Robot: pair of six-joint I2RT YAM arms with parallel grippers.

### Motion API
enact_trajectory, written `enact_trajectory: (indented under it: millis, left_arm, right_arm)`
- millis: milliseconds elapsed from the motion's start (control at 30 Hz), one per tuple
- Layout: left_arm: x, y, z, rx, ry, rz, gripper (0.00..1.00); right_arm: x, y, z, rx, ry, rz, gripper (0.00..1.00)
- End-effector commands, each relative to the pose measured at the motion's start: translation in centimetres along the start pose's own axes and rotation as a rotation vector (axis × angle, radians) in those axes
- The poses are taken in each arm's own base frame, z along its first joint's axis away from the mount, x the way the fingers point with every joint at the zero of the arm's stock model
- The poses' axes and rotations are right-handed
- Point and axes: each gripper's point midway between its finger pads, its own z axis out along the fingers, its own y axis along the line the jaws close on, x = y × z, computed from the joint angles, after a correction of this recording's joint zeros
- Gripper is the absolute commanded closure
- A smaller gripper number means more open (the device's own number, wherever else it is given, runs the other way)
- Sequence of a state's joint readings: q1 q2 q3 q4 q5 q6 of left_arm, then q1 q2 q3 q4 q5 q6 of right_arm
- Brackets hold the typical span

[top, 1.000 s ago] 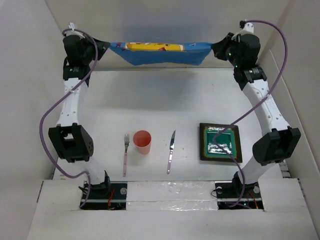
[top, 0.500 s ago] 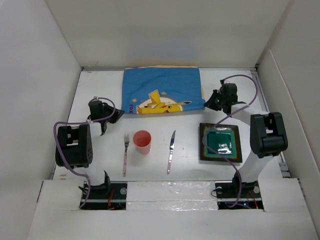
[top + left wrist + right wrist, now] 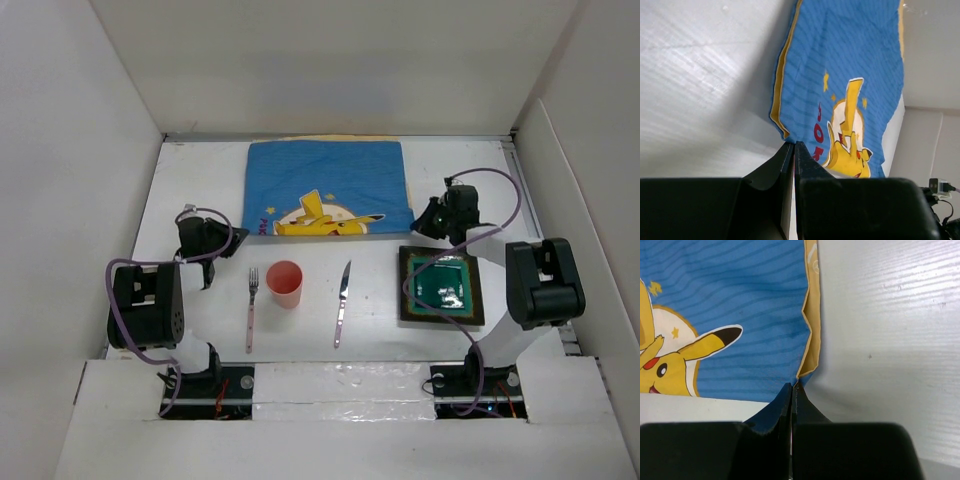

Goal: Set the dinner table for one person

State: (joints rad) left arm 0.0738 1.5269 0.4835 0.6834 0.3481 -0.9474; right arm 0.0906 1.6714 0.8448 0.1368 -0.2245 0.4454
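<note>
Counter (image 3: 200, 190): it is filling the whole floor between the white walls, rigid and fixed, so nothing on it needs gripping. Its matte face is looking smooth enough for cloth to slide on.

Left end effector (image 3: 792, 145): it is sitting low at the left, clenched on the near left corner of the mat (image 3: 325, 185), jaws pressed together with only a hairline showing.

Mat: it is spread across the far middle of the counter, its near edge still held a little above it. It is reading as thin, soft cloth, light and limp. The yellow-edged hem is curling at both pinched corners, and those corners are the sensible holds. In my judgement, pulling unevenly would be wrinkling it.

Markings: a yellow cartoon figure is showing, with red letters beside it. They are partly hidden and I cannot read the word. No other label is appearing.

Fork (image 3: 251, 308), cup (image 3: 285, 283), knife (image 3: 342, 303) and plate (image 3: 442, 286) are waiting in a row nearer the arm bases. The cutlery is looking slim and stiff, and the glossy green plate is probably slippery and breakable.

Right end effector (image 3: 792, 386): it is clenched on the mat's near right corner, just beyond the plate.
</note>
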Motion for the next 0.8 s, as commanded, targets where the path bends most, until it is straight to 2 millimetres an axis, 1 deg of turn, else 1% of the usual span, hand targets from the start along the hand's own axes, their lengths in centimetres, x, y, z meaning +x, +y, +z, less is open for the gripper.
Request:
enact_trajectory:
  millis: [0,33,67,100,133,167,233,400,433,467,500,533,567,600,633,667,700,733,767]
  left_arm:
    - [-0.4,-0.2,-0.6,0.023,-0.041,0.023,1.00]
    - [-0.1,0.2,-0.8,0.014,-0.035,0.020,1.00]
    - [0.1,0.3,-0.9,0.016,-0.029,0.022,1.00]
    - [0.5,0.1,-1.0,0.025,-0.020,0.028,1.00]
    - [0.7,0.4,-1.0,0.019,-0.019,0.034,1.00]
    - [1.0,0.1,-1.0,0.022,-0.013,0.045,1.00]
    - [1.7,0.0,-1.0,0.020,0.003,0.067,1.00]
    - [1.6,1.0,-1.5,-0.036,-0.014,0.059,1.00]
    - [1.6,1.2,-1.6,-0.045,-0.017,0.054,1.00]
    - [1.4,1.2,-2.0,-0.063,-0.031,0.048,1.00]
    - [1.4,1.2,-2.0,-0.063,-0.032,0.045,1.00]
    - [1.2,1.1,-2.3,-0.072,-0.037,0.041,0.97]
    - [0.9,0.8,-2.4,-0.070,-0.051,0.042,0.90]
    - [0.6,0.0,-2.9,-0.054,-0.061,0.046,0.73]
    - [0.2,-0.5,-3.2,-0.041,-0.073,0.048,0.64]
    - [0.0,-1.2,-3.5,-0.023,-0.080,0.050,0.58]
    - [-0.2,-1.9,-3.8,0.000,-0.088,0.055,0.50]
    - [-0.7,-3.5,-4.7,0.047,-0.112,0.057,0.46]
    - [-1.0,-4.6,-5.2,0.079,-0.121,0.063,0.44]
  right_arm:
    - [-2.2,0.2,-1.1,-0.004,-0.105,-0.007,1.00]
    - [-1.6,0.0,-1.2,0.001,-0.099,-0.005,1.00]
    - [-1.5,-0.1,-1.4,0.002,-0.103,-0.003,1.00]
    - [-1.9,-0.4,-1.7,0.009,-0.122,0.003,1.00]
    - [-1.6,-0.5,-1.8,0.011,-0.119,0.003,1.00]
    - [-1.6,-0.5,-1.9,0.010,-0.119,0.007,1.00]
    - [-1.8,-0.4,-2.2,0.011,-0.132,0.008,1.00]
    - [-2.0,-0.2,-3.2,0.017,-0.145,0.010,1.00]
    - [-1.7,-0.4,-3.4,0.020,-0.142,0.017,1.00]
    - [-2.1,-0.2,-3.8,0.019,-0.162,0.020,0.96]
    - [-2.1,-0.2,-3.8,0.021,-0.159,0.021,0.96]
    - [-2.4,-0.2,-4.0,0.028,-0.166,0.023,0.91]
    - [-2.6,-0.1,-4.3,0.029,-0.171,0.018,0.78]
    - [-3.1,-0.1,-4.8,0.034,-0.177,0.023,0.72]
    - [-3.4,0.1,-5.3,0.031,-0.185,0.023,0.66]
    - [-3.7,0.4,-5.7,0.030,-0.197,0.025,0.56]
    - [-4.4,0.8,-6.8,0.025,-0.225,0.021,0.52]
    - [-5.0,0.5,-7.5,0.043,-0.249,0.030,0.48]
    - [-5.1,0.6,-8.0,0.044,-0.257,0.035,0.44]
